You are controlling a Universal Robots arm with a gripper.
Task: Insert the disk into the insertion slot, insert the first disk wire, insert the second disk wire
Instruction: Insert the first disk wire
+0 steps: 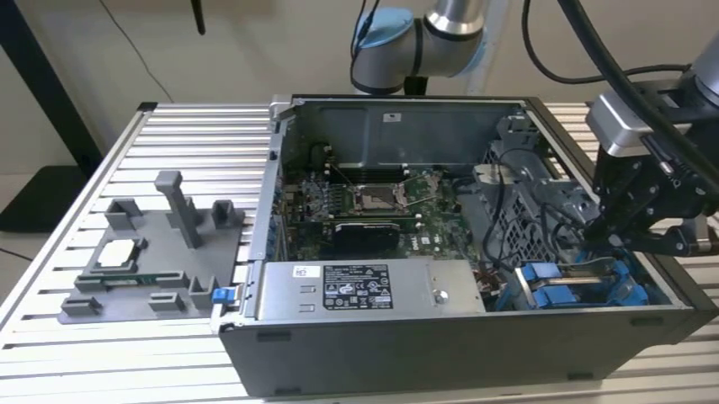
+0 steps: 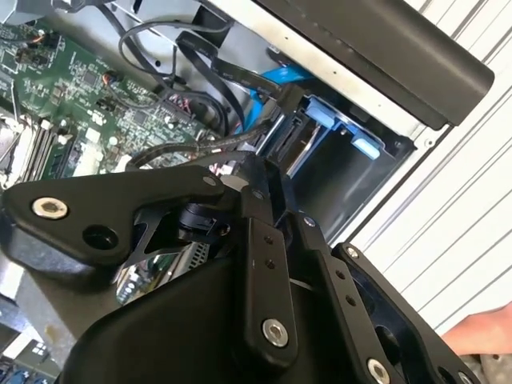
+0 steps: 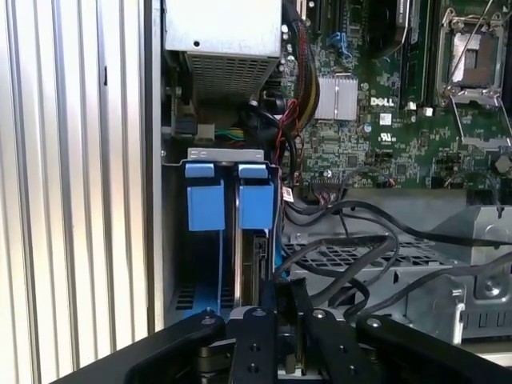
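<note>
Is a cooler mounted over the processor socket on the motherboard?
No, in the exterior view the processor socket lies bare on the motherboard, its metal frame uncovered.

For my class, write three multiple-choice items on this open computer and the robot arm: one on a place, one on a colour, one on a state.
1. Where does the hand hang? A over the grey fixture; B over the drive cage; C over the power supply.
2. What colour are the caddy tabs? A red; B yellow; C blue.
3. The computer case is: A open; B closed; C upside down.
Key: 1 B, it sits above the cage at the exterior view's right; 2 C, both show blue in the first wrist view; 3 A, the motherboard lies exposed.
</note>
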